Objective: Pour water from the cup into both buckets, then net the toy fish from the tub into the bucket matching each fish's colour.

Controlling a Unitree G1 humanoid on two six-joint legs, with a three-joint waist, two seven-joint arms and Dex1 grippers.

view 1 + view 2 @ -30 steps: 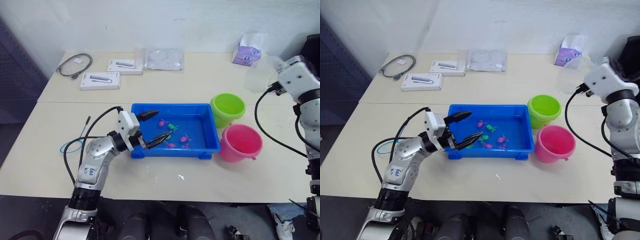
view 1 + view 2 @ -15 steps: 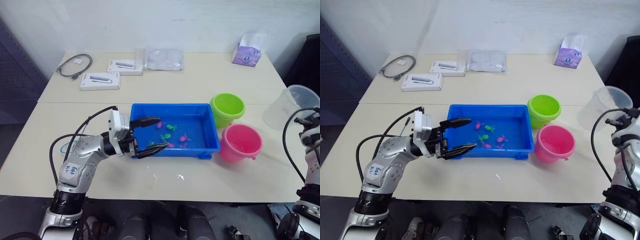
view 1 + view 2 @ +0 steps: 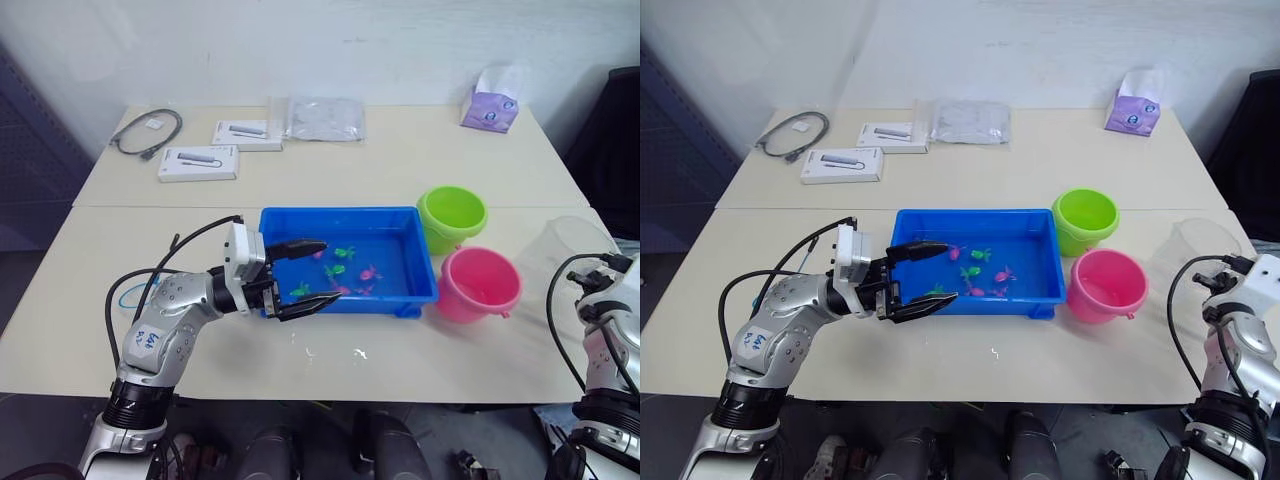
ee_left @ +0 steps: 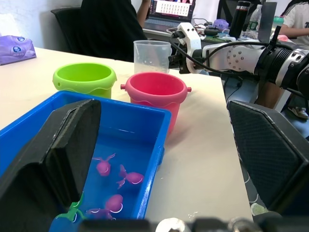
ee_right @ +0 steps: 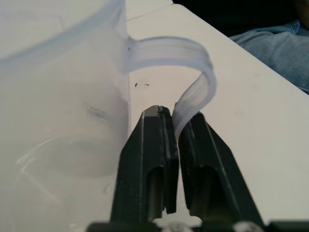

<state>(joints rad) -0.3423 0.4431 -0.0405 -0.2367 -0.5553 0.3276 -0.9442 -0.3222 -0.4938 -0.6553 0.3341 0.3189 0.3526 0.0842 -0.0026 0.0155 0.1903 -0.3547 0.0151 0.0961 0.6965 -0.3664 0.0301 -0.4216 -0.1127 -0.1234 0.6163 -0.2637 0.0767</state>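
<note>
Leftmost, on the table [image 3: 420,160], a blue net hoop [image 3: 140,293] on its thin black stick lies just beside the left arm, untouched; I judge it waits there within that arm's reach for the fishing step. Next along, the left gripper [image 3: 300,275] hangs over the near left corner of the blue tub [image 3: 412,222] with its two black fingers spread wide and nothing between them, one over the water and one at the near rim. That stance looks like readiness, not a grip. Inside the tub, green and pink toy fish [image 3: 348,270] float in a loose cluster toward the middle, several close to the near wall, but a net has room to come in from the left end.

Right of the tub, the lime green bucket [image 3: 452,217] stands farther back and the bright pink bucket [image 3: 482,285] nearer, close together and just beside the tub's right wall, handy for short transfers. Whether either holds water I cannot tell.

Farthest right, the clear measuring cup [image 3: 560,262] stands upright by the table's right edge, near the pink bucket. The right gripper [image 5: 175,126] has its fingers pinched on the cup's handle [image 5: 193,72], low on the loop. Open table lies between cup and buckets, but the edge is close.
</note>
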